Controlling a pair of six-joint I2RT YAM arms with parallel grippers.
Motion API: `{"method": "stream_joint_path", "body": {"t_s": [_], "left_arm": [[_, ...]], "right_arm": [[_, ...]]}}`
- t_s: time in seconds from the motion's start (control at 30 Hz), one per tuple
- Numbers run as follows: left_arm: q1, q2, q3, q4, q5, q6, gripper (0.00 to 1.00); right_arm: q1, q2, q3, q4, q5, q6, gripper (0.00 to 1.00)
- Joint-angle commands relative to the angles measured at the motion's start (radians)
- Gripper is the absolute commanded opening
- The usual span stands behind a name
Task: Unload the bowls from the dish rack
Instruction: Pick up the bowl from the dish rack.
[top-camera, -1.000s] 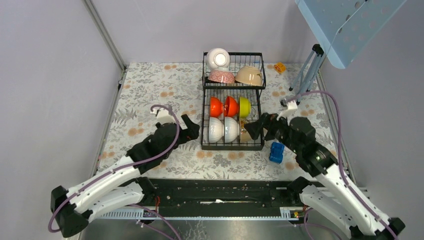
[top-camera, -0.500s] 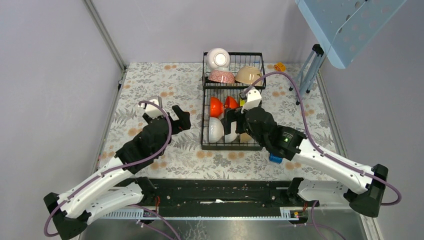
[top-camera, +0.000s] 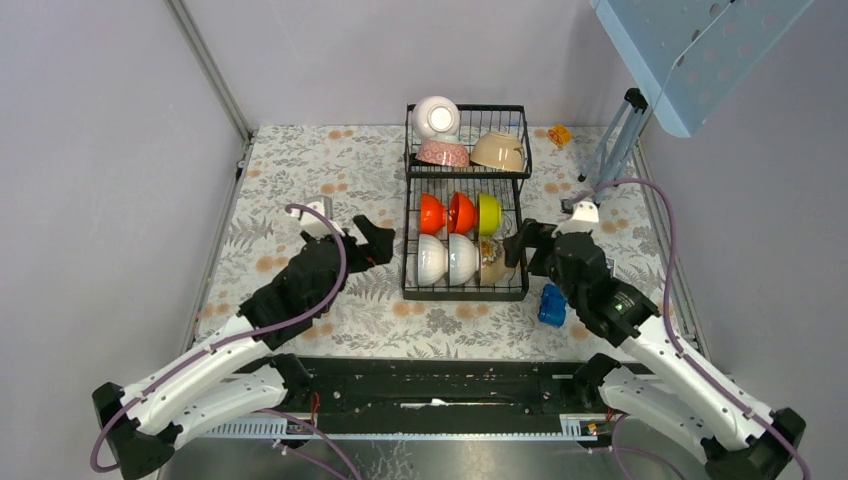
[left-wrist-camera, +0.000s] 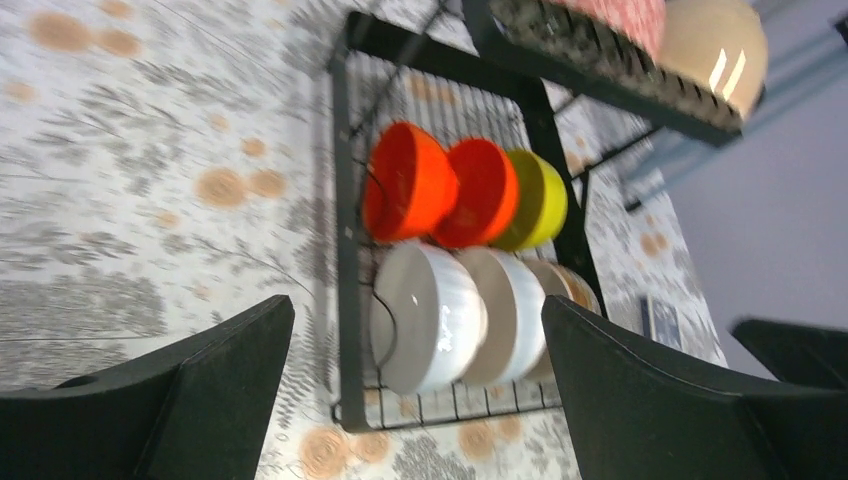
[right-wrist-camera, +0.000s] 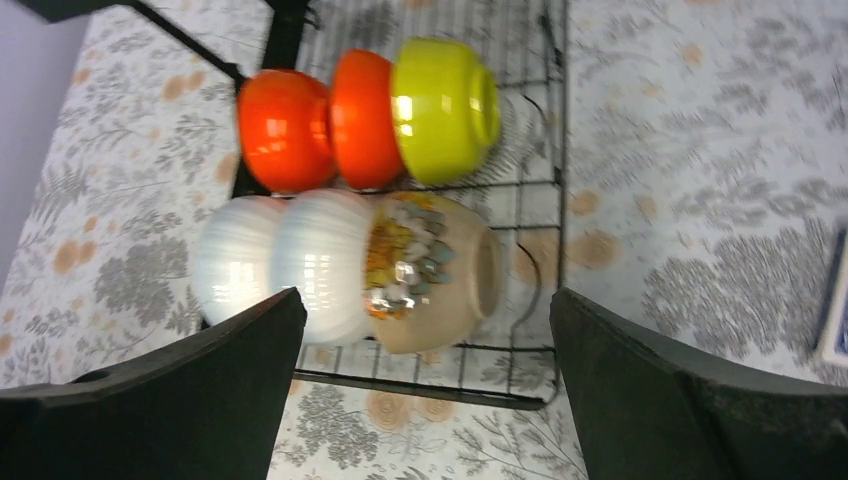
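Note:
The black wire dish rack (top-camera: 466, 292) stands mid-table. Its upper basket holds a white bowl (top-camera: 436, 117), a pink-patterned bowl (top-camera: 443, 153) and a beige bowl (top-camera: 497, 151). The lower tray holds two orange-red bowls (top-camera: 431, 213), a yellow-green bowl (top-camera: 488, 213), two white bowls (top-camera: 430, 260) and a flower-patterned beige bowl (right-wrist-camera: 435, 271) on edge. My left gripper (top-camera: 373, 240) is open and empty just left of the rack; the white bowls (left-wrist-camera: 430, 315) show between its fingers. My right gripper (top-camera: 518, 247) is open and empty at the rack's right side.
A blue toy block (top-camera: 552, 305) lies right of the rack by my right arm. A small orange object (top-camera: 560, 134) lies at the back right. A tripod leg (top-camera: 612, 150) stands at the right. Grey walls close the cell.
My right gripper has pulled back from over the lower tray to the rack's right side, empty. My left gripper has moved slightly right toward the rack. The bowls have not moved.

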Motion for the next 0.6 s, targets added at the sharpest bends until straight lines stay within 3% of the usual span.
{"method": "stream_joint_path", "body": {"t_s": [0.0, 0.2, 0.43, 0.57], "left_arm": [[-0.001, -0.012, -0.110, 0.219, 0.283, -0.013, 0.99], [-0.023, 0.122, -0.148, 0.356, 0.462, -0.098, 0.99], [-0.121, 0.231, -0.135, 0.459, 0.406, -0.151, 0.98], [-0.127, 0.320, -0.142, 0.554, 0.431, -0.219, 0.91]], "right_arm": [[-0.154, -0.033, -0.092, 0.003, -0.186, 0.094, 1.00], [-0.209, -0.127, -0.237, 0.089, -0.262, 0.182, 1.00], [-0.209, -0.246, -0.273, 0.044, -0.210, 0.117, 0.97], [-0.208, -0.253, -0.303, 0.035, -0.231, 0.123, 0.92]]}}
